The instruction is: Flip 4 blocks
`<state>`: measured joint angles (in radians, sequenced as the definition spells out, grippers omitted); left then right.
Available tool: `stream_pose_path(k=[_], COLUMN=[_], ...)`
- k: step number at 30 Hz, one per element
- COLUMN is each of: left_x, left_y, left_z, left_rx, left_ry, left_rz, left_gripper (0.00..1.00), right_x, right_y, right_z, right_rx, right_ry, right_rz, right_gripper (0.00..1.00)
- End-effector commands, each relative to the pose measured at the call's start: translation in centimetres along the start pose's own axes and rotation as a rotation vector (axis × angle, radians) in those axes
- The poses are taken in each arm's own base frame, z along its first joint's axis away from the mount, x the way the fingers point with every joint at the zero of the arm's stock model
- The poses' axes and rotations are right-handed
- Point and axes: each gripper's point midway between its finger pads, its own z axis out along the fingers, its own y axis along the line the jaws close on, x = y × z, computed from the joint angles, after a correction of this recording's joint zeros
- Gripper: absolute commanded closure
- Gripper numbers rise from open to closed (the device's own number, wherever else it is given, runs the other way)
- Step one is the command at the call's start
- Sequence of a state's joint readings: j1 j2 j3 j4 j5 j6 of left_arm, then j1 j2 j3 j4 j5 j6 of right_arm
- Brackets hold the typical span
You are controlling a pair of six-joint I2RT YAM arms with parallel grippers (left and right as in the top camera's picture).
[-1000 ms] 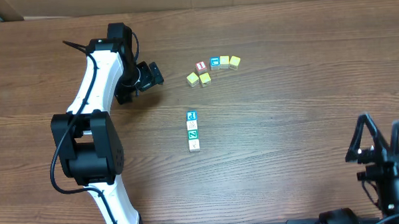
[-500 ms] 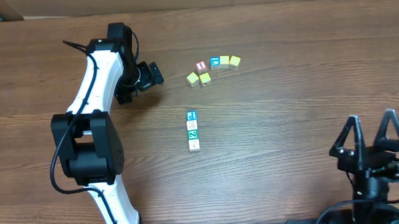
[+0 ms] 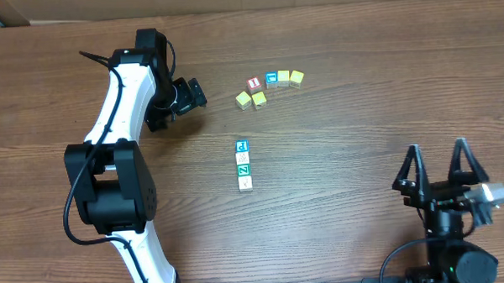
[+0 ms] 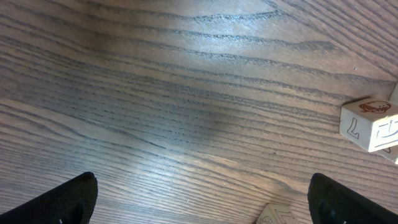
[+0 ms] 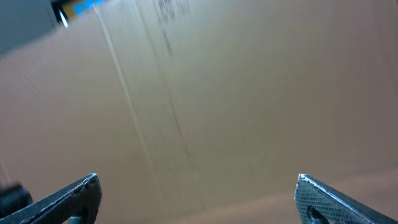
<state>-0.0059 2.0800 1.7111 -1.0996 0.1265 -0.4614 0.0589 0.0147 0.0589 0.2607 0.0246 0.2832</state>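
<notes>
Open table (image 3: pixel 360 112) all round the block column (image 3: pixel 244 169) (loose cubes (image 3: pixel 271 79) beyond)

Overhead, I get even, fairly bright light on the brown wood-grain bench (image 3: pixel 360 112); shadows are soft and faint, and the picture is sharp to its edges. My left wrist view shows a pale sheen across the grain near the top and a dimmer band mid-frame, with the cream wooden cube (image 4: pixel 372 126) in focus. My right wrist view is smeared, washed-out tan; only the textured metal fingertips (image 5: pixel 323 200) read crisp.
</notes>
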Motion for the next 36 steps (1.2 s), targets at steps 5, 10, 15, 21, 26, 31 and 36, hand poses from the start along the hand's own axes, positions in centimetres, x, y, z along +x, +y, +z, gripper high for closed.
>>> stream_pose_path(k=[5, 10, 15, 21, 26, 31, 36], left_x=[-0.3, -0.3, -0.3, -0.3, -0.3, -0.3, -0.3], left_y=[-0.1, -0.1, -0.1, -0.1, -0.1, -0.1, -0.1], left_z=[0.0, 0.0, 0.0, 0.0, 0.0, 0.0, 0.0], left_rx=[-0.003, -0.003, -0.003, -0.003, -0.003, -0.003, -0.003], left_ry=[-0.007, -0.007, -0.007, -0.007, -0.007, -0.007, -0.007], left_rz=[0.014, 0.014, 0.014, 0.014, 0.014, 0.014, 0.014], left_gripper=[0.0, 0.0, 0.0, 0.0, 0.0, 0.0, 0.0], right_x=[5.2, 8.9, 10.3, 10.3, 10.3, 10.3, 10.3], right_y=[-0.6, -1.1, -1.7, -1.7, -1.7, -1.7, -1.7], right_z=[-0.6, -1.5, -2.0, -2.0, -2.0, -2.0, -2.0], right_rx=[-0.026, -0.051, -0.038, -0.038, -0.038, -0.038, -0.038], right_ry=[0.172, 0.329, 0.393, 0.393, 0.393, 0.393, 0.393], right_rz=[-0.123, -0.263, -0.286, -0.286, -0.286, -0.286, -0.286], right_gripper=[0.0, 0.0, 0.0, 0.0, 0.0, 0.0, 0.0])
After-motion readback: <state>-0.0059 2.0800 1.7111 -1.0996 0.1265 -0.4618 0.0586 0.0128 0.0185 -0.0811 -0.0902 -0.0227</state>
